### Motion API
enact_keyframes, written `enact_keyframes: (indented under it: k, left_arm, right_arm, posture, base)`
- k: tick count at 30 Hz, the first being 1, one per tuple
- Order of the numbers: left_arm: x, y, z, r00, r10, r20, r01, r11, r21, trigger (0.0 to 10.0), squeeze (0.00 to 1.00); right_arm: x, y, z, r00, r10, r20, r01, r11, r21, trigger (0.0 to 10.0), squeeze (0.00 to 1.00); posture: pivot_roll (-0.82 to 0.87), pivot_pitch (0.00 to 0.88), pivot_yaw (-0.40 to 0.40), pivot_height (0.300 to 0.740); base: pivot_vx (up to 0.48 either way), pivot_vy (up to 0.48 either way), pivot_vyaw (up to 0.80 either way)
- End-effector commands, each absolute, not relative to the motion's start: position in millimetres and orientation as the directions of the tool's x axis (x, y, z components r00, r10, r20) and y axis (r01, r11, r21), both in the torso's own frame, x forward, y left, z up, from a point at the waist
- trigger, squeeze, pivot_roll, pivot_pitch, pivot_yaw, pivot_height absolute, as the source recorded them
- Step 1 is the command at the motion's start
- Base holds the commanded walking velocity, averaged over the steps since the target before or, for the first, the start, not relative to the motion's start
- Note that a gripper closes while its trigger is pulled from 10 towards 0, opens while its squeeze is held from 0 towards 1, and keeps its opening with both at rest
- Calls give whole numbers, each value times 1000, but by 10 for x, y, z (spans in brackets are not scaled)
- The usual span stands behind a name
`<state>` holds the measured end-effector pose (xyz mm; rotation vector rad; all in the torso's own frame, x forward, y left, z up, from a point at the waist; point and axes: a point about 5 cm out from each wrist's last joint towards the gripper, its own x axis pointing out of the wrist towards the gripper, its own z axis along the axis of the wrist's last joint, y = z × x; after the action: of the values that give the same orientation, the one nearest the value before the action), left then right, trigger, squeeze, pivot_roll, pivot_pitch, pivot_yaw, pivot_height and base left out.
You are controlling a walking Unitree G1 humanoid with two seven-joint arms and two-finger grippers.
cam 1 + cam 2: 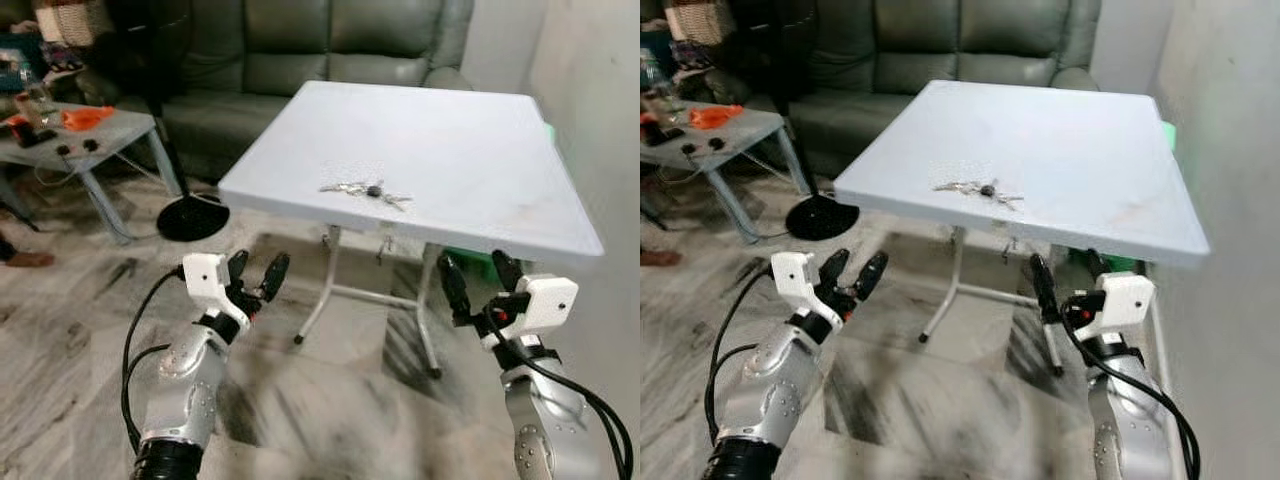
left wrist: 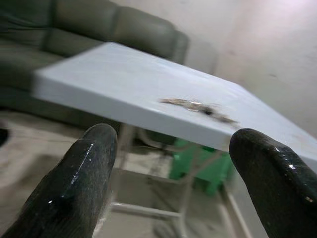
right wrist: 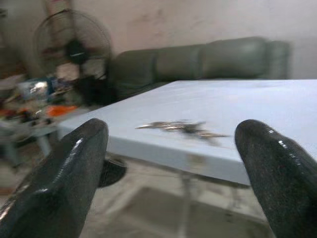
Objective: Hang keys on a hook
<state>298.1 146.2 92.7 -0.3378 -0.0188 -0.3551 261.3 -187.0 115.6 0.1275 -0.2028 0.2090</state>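
Keys (image 1: 366,190) lie flat on the white folding table (image 1: 470,150), close to its near edge and roughly midway along that edge. The bunch is strung out in a thin line, long axis running left-right, about parallel to the near edge; a dark fob or key head sits near the middle of the line.

Left gripper (image 1: 256,278): held in front of the table, above the level of the tabletop, fingers spread apart, nothing between them. Keys lie ahead of it, down and to the right.

Right gripper (image 1: 479,277): also above the tabletop, near the table's right front corner, fingers spread, nothing held. Keys lie ahead of it, down and to the left.

Both wrist views look across the table edge, with the keys showing between the two black fingertips (image 3: 277,163), so both grippers point roughly at the bunch.

Judgement: the two grippers look about equally far from the keys; I cannot call one clearly nearer. Either must reach forward and then down. Closing across the short axis of the line looks like the better grip, since the keys lie flat and thin.

No hook identifiable. Green sofa (image 1: 300,40) stands beyond the table; a fan base (image 1: 192,216) on the floor to the left.
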Motion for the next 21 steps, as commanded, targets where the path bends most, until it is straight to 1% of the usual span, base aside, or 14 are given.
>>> enact_keyframes:
  k: [1, 10, 21]
  left_arm:
    - [2990, 1492, 950, 942, -326, 80, 335, 892, -305, 10000, 0]
    - [2986, 1494, 949, 942, -325, 78, 333, 894, -300, 10000, 0]
    - [2981, 1479, 947, 939, -335, 73, 342, 900, -272, 10000, 0]
  right_arm:
    - [2625, -1848, 1187, 954, 204, 222, -230, 968, 101, 10000, 0]
    - [2625, -1847, 1183, 954, 206, 219, -233, 967, 102, 10000, 0]
    - [2619, -1846, 1182, 954, 206, 220, -233, 967, 104, 10000, 0]
  posture:
    - [-52, 0, 15, 740]
    - [-50, 0, 14, 740]
    - [-50, 0, 14, 740]
  base:
    - [341, 259, 0]
    - [350, 258, 0]
    - [364, 0, 0]
